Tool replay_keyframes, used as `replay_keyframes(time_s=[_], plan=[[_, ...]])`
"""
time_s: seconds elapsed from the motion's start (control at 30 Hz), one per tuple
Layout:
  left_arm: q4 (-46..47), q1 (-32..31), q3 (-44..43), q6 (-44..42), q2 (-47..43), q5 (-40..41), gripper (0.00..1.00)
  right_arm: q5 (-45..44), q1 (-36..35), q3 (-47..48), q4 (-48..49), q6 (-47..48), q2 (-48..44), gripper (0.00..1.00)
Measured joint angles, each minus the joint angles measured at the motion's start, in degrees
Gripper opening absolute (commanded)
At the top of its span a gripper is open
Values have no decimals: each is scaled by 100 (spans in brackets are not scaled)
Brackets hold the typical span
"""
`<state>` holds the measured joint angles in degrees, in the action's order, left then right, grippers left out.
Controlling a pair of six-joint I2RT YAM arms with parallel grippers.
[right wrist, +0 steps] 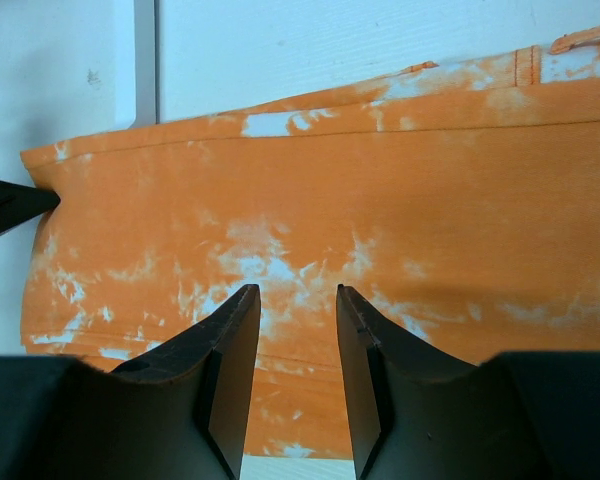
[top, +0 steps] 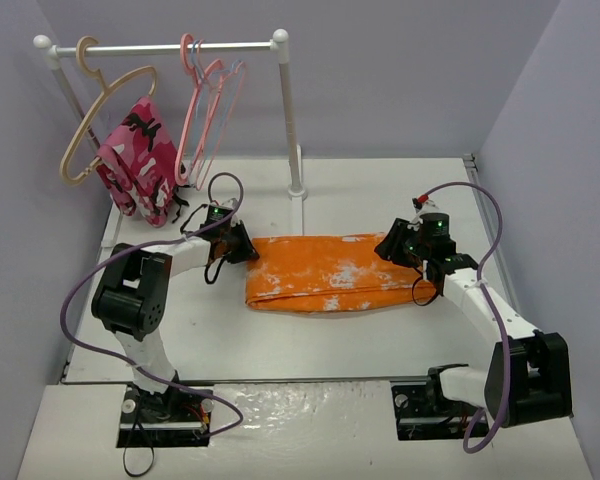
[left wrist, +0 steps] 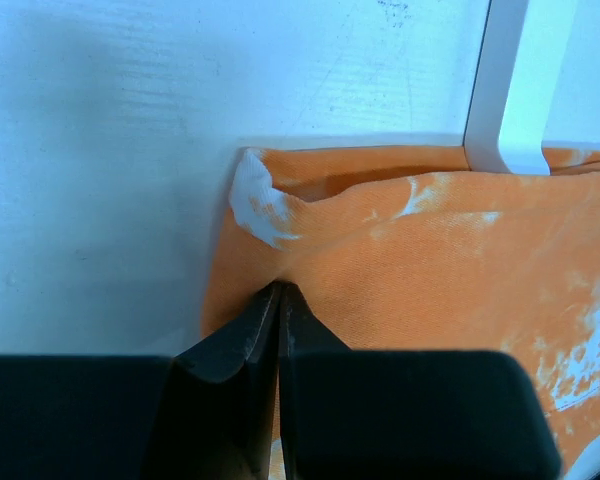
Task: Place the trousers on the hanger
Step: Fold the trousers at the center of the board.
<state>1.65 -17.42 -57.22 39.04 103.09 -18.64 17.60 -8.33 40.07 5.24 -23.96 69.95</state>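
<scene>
The trousers (top: pixel 325 272) look soft and limp, best taken at the ends. The left gripper (left wrist: pixel 280 292) is clamped on one end; the right gripper (right wrist: pixel 298 300) stands apart.

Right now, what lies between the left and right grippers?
Only the trousers, folded flat, span from the left gripper to the right gripper; the top external view shows it.

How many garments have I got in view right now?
2. The orange trousers lie flat mid-table; a pink-and-red patterned garment hangs at the back left, below the rail. Nothing suggests another is hidden.
</scene>
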Motion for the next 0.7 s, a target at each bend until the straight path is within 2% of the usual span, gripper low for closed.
replay_keyframes(time_s=[0.17,0.33,0.57,0.7], plan=[[23,-2,14,-72,-64,225,0,42,-7,-25,-18,21,-63,35],[-457,-23,1,-282,-335,505,0,94,-12,-23,-51,47,-226,35],[-1140,-512,94,-298,-1610,595,0,139,-40,-23,-206,47,-513,36],[-1129,-765,651,-229,-2022,662,0,153,-52,-25,-261,47,-606,36]])
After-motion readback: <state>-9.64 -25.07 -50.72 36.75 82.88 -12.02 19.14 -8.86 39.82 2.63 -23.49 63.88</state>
